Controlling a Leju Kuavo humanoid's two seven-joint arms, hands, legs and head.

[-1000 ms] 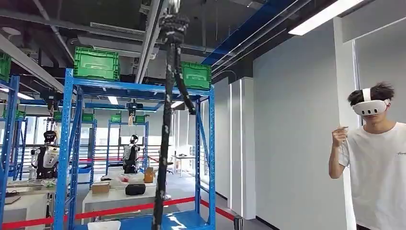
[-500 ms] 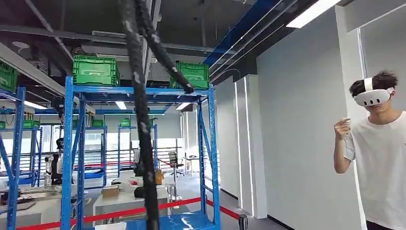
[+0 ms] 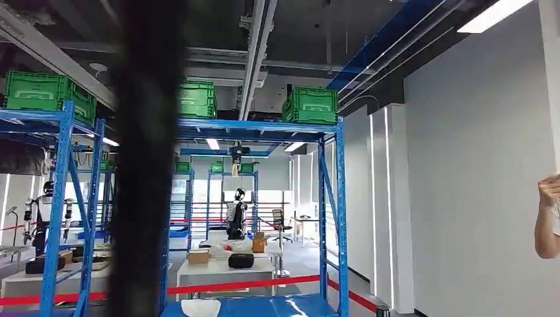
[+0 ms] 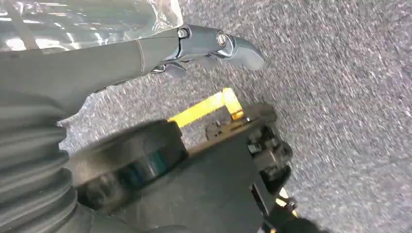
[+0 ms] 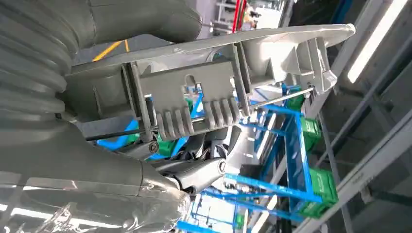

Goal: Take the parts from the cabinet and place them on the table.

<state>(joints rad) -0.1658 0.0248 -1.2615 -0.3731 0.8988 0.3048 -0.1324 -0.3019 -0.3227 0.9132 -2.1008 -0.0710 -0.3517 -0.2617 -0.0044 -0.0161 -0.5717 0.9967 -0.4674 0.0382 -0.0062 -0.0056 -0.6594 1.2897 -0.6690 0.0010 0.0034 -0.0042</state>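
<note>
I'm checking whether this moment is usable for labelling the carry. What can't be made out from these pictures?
- Head view: a blurred dark strap close to the camera hides part of the blue rack.
- Head view: the person is cut off by the picture's edge.
- Right wrist view: the right hand holds a grey plastic part; the part hides the fingers.
- Left wrist view: the left hand is over grey floor; it holds nothing.

Right hand (image 5: 160, 160) grips grey plastic part (image 5: 218, 77).

Crates (image 3: 310, 105) sit on top of the rack (image 3: 264, 218); behind it stands a table (image 3: 228, 271).
</note>
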